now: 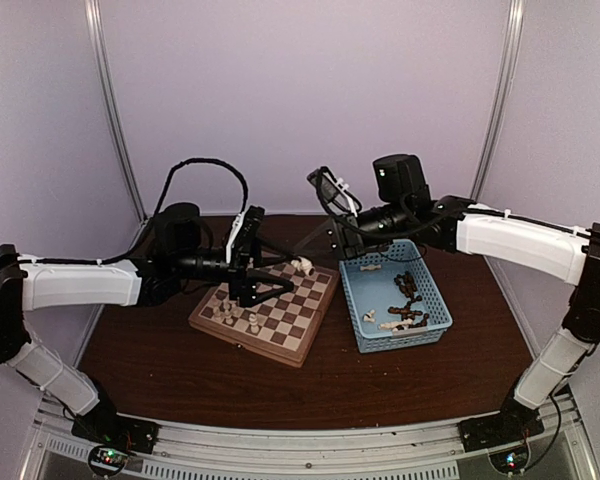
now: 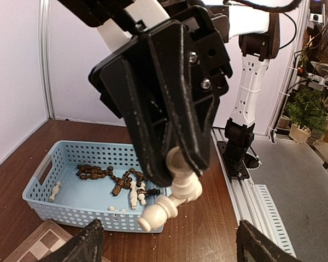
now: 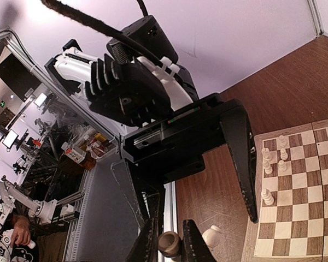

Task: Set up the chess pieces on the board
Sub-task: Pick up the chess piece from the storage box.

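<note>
**Cream piece pinched in the air between 2 claws**

From overhead, the board [image 1: 292, 322] lies left of the middle on the dark wood-grain table [image 1: 180, 380]. It is a thick slab, turned at a slant, with tan and brown squares inside a pale rim. Just to its right sits the light-blue perforated plastic basket [image 2: 71, 215].

The left gripper [image 1: 265, 292] hovers over the board with its fingers [image 2: 85, 245] spread wide and nothing between them. Its own wrist camera shows how far apart those 2 black tips stand.

Beyond it, over the board's far edge, the right gripper [image 2: 177, 166] is pressed together on the held piece [image 2: 183, 191]. It is a smooth, turned, cream-white figurine.

Overhead, that piece is only a pale speck. The left wrist view gives its shape: a rounded knob caught between the black fingers and a bulged waist. Its long axis is tilted, running down and to the left to a flared end, which is lowest. The right wrist view sees it end-on, in shadow.

The left wrist view also looks into the basket, where slim dark pieces [image 2: 93, 172] lie tumbled on their sides among a few cream ones.

Only the right wrist view shows the standing cream pieces [image 3: 268, 196] clearly, upright near 1 edge of the board.
</note>
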{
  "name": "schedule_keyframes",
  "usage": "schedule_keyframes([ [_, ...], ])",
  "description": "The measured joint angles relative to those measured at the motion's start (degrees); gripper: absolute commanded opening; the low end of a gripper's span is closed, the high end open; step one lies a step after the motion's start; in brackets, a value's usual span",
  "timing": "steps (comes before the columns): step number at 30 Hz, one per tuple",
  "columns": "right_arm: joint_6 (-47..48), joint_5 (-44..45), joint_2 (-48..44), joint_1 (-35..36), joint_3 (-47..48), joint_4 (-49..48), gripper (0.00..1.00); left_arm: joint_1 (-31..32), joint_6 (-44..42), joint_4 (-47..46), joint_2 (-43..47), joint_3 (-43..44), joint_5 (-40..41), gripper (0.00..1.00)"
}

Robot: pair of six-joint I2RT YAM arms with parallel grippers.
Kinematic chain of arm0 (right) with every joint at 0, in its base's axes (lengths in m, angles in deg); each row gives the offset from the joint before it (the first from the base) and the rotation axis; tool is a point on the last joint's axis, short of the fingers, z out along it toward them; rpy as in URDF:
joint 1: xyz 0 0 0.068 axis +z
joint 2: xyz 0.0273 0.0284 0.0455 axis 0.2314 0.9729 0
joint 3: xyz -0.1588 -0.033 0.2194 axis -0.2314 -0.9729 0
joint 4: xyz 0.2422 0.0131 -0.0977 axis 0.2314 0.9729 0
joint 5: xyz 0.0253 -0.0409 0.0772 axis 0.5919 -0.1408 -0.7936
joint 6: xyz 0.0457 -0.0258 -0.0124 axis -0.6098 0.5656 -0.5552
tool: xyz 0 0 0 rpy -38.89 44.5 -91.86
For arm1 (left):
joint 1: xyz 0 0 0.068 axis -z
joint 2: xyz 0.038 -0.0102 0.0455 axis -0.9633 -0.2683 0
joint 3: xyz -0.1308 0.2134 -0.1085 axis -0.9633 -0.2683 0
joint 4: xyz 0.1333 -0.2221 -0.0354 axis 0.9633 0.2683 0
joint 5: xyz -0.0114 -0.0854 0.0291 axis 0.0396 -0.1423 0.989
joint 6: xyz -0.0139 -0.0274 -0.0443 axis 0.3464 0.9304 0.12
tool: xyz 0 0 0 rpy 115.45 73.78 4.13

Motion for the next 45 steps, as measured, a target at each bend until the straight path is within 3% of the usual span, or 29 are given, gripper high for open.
schedule_keyframes([
  [12, 0.1, 0.0, 2.0, 0.9, 0.6, 0.2, 0.1, 0.0, 0.2, -0.7, -1.3, 0.1, -1.6, 0.74],
  [27, 2.1, 0.6, 2.0, 0.9, 1.3, 2.6, 0.1, 0.0, -0.5, -0.8, -2.3, 1.0, -2.9, 0.39],
  [33, 3.0, 1.2, 2.0, 0.9, 1.3, 3.0, 0.1, 0.0, -1.0, -0.7, -2.3, 1.0, -2.9, 0.31],
  [42, 3.5, 1.9, 2.0, 0.9, 1.3, 3.8, 0.1, 0.0, -1.7, -0.7, -2.3, 1.0, -2.9, 0.3],
  [45, 3.5, 2.1, 2.0, 0.9, 1.3, 3.8, 0.1, 0.0, -2.0, -0.3, -2.3, 1.0, -2.9, 0.4],
])
